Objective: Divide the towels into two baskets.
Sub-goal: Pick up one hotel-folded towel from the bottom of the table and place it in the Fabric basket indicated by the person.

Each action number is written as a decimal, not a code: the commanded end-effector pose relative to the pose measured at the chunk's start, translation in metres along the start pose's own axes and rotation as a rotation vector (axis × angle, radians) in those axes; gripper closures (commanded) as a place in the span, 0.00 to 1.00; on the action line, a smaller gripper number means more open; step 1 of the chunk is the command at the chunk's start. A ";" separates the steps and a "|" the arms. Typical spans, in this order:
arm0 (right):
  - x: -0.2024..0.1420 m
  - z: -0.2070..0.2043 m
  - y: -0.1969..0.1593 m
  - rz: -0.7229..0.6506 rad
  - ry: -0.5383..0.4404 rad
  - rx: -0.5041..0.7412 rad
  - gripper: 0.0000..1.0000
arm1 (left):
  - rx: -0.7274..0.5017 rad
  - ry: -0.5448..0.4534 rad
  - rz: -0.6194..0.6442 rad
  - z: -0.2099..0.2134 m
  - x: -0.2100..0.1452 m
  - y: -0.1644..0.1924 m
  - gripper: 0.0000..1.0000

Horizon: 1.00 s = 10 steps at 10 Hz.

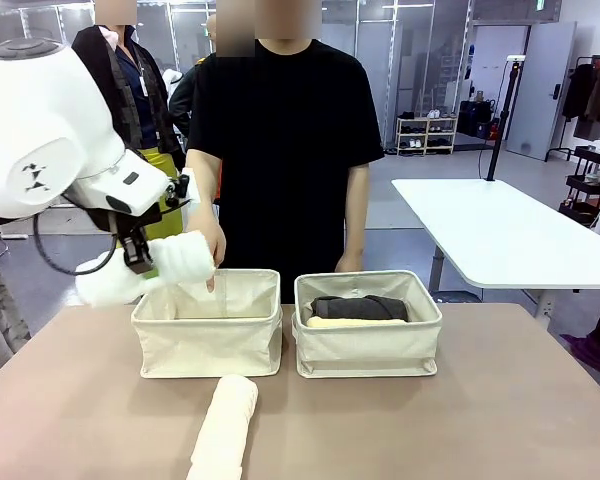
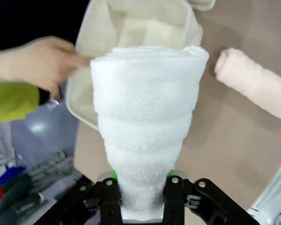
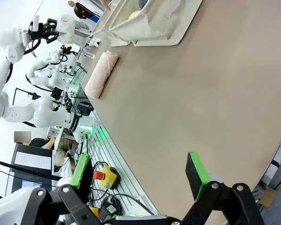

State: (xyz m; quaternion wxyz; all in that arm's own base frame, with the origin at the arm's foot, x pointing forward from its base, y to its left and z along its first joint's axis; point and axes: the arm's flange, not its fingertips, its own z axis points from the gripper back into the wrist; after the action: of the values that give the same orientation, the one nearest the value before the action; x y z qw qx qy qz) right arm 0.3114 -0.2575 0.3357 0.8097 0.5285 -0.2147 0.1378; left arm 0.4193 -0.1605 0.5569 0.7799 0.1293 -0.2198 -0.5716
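Observation:
My left gripper (image 1: 138,264) (image 2: 143,187) is shut on a white rolled towel (image 1: 185,258) (image 2: 147,136), holding it in the air over the left end of the left basket (image 1: 208,345) (image 2: 84,79). The person's hand (image 1: 211,245) (image 2: 42,61) points down into the left basket. Inside the right basket (image 1: 368,350) lie a dark grey towel (image 1: 360,306) and a pale yellow towel (image 1: 342,322). Another cream towel (image 1: 223,430) (image 2: 255,82) (image 3: 102,74) rests on the table in front of the left basket. My right gripper (image 3: 139,174) is open above bare table, nothing between its fingers.
The two baskets stand side by side at mid-table, with the person right behind them. Brown table (image 1: 460,420) (image 3: 201,103) lies bare to the right and front. A white table (image 1: 500,225) stands farther off at the right.

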 end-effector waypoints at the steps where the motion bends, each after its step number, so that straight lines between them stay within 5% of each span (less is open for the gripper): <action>1: -0.002 0.001 0.004 -0.005 0.009 -0.008 0.00 | -0.040 -0.063 -0.041 -0.020 0.015 0.026 0.65; 2: -0.002 0.001 0.004 -0.005 0.009 -0.008 0.00 | 0.000 0.000 0.000 0.000 0.000 0.000 0.65; 5: -0.002 0.001 0.004 -0.005 0.009 -0.008 0.00 | 0.000 0.000 0.000 0.000 0.000 0.000 0.65; 10: -0.002 0.001 0.004 -0.005 0.009 -0.008 0.00 | -0.057 0.069 -0.154 -0.065 0.055 0.045 0.65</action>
State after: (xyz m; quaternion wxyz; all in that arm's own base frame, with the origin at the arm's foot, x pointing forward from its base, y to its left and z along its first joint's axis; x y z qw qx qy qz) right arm 0.3115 -0.2574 0.3357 0.8097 0.5285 -0.2146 0.1380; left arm 0.4788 -0.1951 0.5251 0.7533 0.1293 -0.1845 -0.6178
